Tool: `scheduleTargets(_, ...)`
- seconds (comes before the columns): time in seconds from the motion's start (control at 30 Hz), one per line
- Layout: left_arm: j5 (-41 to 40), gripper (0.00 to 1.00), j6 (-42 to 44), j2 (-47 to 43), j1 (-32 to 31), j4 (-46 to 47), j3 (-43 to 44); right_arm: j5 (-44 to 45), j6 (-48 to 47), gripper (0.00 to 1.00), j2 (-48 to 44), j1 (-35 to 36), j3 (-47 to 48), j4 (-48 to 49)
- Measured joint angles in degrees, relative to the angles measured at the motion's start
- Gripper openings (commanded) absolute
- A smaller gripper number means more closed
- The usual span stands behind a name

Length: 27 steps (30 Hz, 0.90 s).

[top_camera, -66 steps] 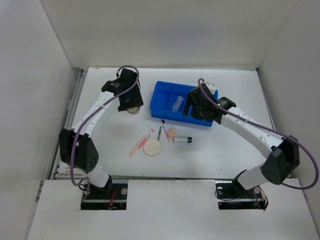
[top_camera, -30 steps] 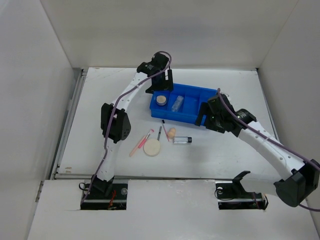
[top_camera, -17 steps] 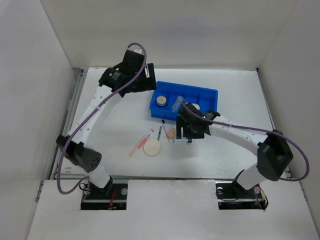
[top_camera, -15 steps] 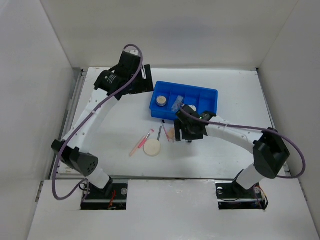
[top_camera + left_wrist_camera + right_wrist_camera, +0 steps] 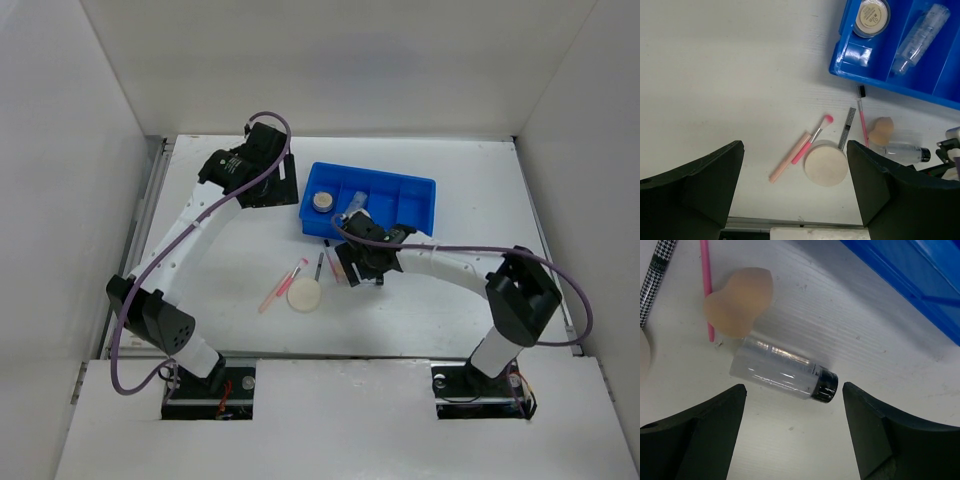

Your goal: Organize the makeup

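Observation:
The round beige compact (image 5: pixel 321 201) (image 5: pixel 871 15) lies in the left end cell of the blue tray (image 5: pixel 405 180). On the table lie the cream puff (image 5: pixel 304 294) (image 5: pixel 826 162), the peach sponge (image 5: pixel 881 131) (image 5: pixel 738 300), the clear dark-capped tube (image 5: pixel 902 152) (image 5: pixel 782 372), pink sticks (image 5: pixel 283 285) (image 5: pixel 812 140) and a dark checked stick (image 5: pixel 846 129). My right gripper (image 5: pixel 362 265) (image 5: pixel 795 432) is open just above the tube, one finger on each side. My left gripper (image 5: pixel 272 185) (image 5: pixel 795 195) is open and empty, high over the table left of the tray.
A clear bottle (image 5: pixel 357 205) (image 5: pixel 920 30) lies in the tray's second cell. The tray's near wall (image 5: pixel 920 270) is close beyond the tube. A thin pink stick (image 5: pixel 706 285) lies against the sponge. White walls enclose the table on three sides.
The compact went from the table into the tray. My left gripper pulled back left from over the tray. My right gripper came from the tray down over the tube.

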Motion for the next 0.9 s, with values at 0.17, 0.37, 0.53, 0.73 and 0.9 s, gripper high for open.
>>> scheduleTargets(0.17,-1.03,0.81,-0.07,-0.04,0.0,-0.09,0.0,-0.85,-4.7,0.8,1.97,0.37,0.76,0.87)
scheduleTargets(0.37,-1.86,0.81,-0.17,-0.07,0.0,-0.59,0.0,-1.9,-8.83,0.77,4.31,0.42,1.09,1.95)
scheduleTargets(0.53,-2.29,0.81,-0.22,-0.07,0.0,-0.9,0.0,-4.24,-10.47,0.7,5.9,0.42,1.07,3.61)
scheduleTargets(0.73,-2.67,0.81,-0.22,-0.07,0.0,-1.09,0.0,-6.69,-10.29,0.49,7.26,0.42,0.11,4.92)
scheduleTargets(0.9,-2.73,0.81,-0.22,-0.07,0.0,-1.09,0.0,-8.48,-8.87,0.26,7.17,0.42,0.02,5.18)
